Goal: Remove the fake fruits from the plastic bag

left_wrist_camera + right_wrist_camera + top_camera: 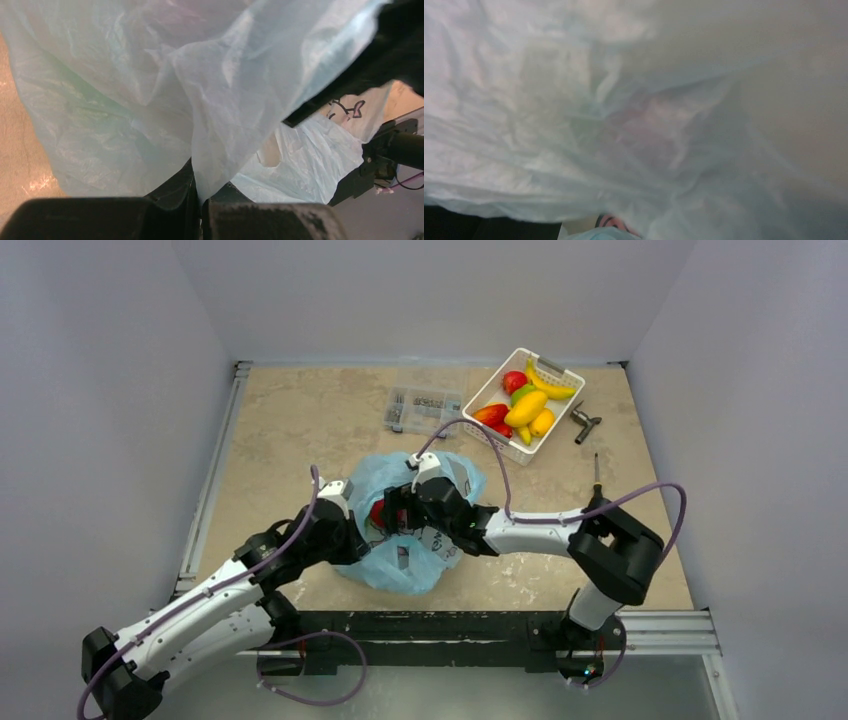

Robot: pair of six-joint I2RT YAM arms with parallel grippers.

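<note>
The dark red fruit (pixel 378 512) sits in the open mouth of the plastic bag (pixel 405 565), between the 2 grippers. It lies just to the left of the right gripper (pixel 397 510), the nearer one. The left gripper (pixel 200 199) is clamped on a fold of bag film, while the right gripper is wide open, though film covers its camera.
</note>
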